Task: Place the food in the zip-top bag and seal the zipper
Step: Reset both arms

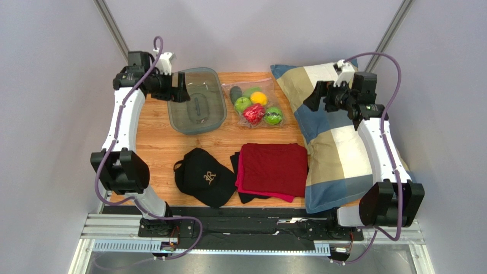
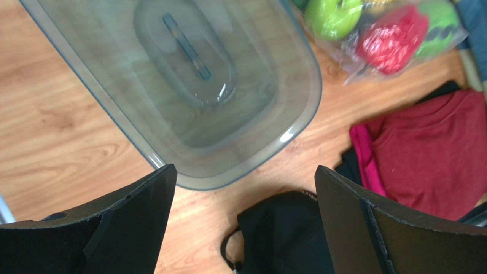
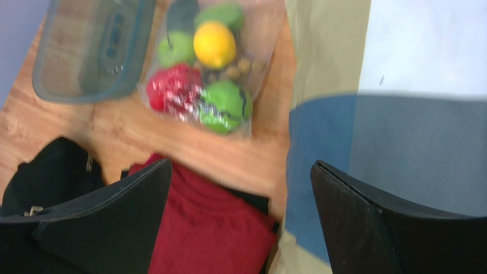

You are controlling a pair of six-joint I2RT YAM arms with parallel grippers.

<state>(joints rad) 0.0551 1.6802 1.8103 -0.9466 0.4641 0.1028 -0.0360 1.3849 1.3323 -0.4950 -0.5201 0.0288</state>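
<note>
Wood-grain table [image 1: 154,142], crinkly clear bag [image 3: 268,34]

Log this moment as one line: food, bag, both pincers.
food: colourful toy produce inside clear crinkly zip-top bag | seal: cannot tell | left pincer: open, empty, by grey-green translucent tray | right pincer: open, empty, above checked pillow
</note>
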